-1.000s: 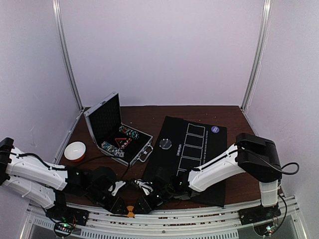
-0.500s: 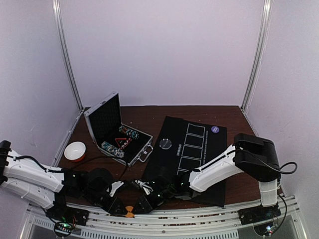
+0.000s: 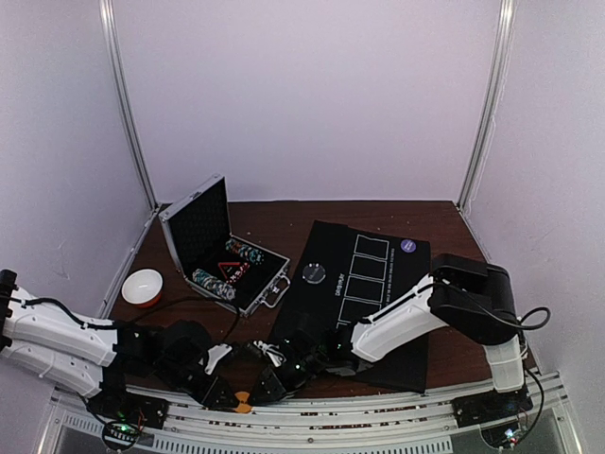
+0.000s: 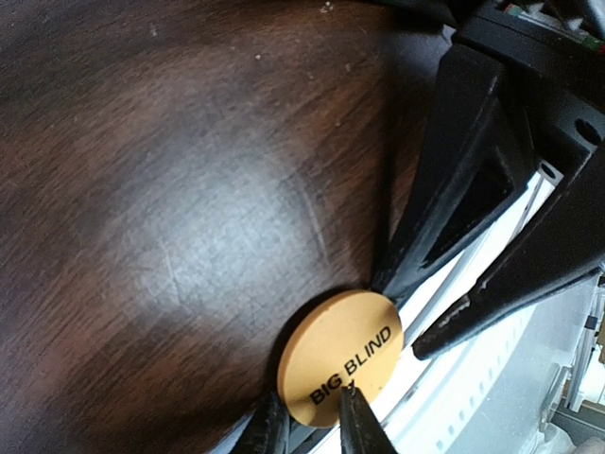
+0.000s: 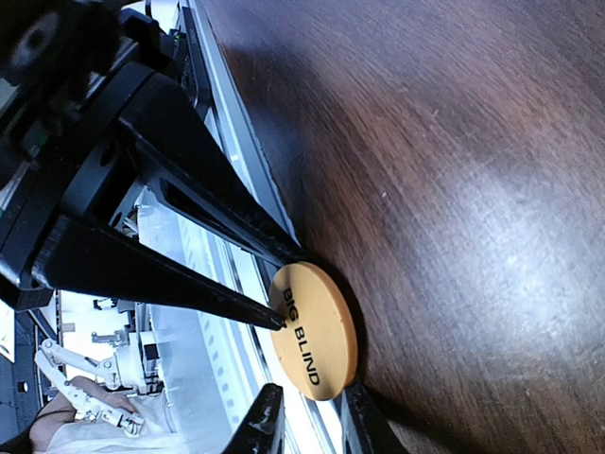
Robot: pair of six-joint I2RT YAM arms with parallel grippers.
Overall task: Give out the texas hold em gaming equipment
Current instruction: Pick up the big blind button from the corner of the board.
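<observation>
An orange round button disc [image 3: 243, 397] marked "BIG BLIND" lies at the table's near edge, half over the rail; it also shows in the left wrist view [image 4: 340, 359] and the right wrist view [image 5: 315, 329]. My left gripper [image 3: 223, 388] [image 4: 312, 430] is shut on its edge, one fingertip on the printed face, the other below. My right gripper [image 3: 268, 382] [image 5: 317, 421] straddles the opposite edge with its jaws slightly apart. Striped chips [image 3: 214, 282] lie in the open silver case [image 3: 200, 227]. A dark disc [image 3: 313, 272] and a purple disc [image 3: 406, 245] lie on the black mat [image 3: 378, 312]. No cards show.
A red-and-white bowl [image 3: 142, 287] stands at the left, beside the case. The metal rail [image 3: 312, 430] runs just below the table's near edge under the disc. Both arms lie low across the near strip of brown table [image 3: 274, 222].
The left arm has shifted slightly to the left. The right arm has reached further left. The orange disc has shifted slightly left and up.
</observation>
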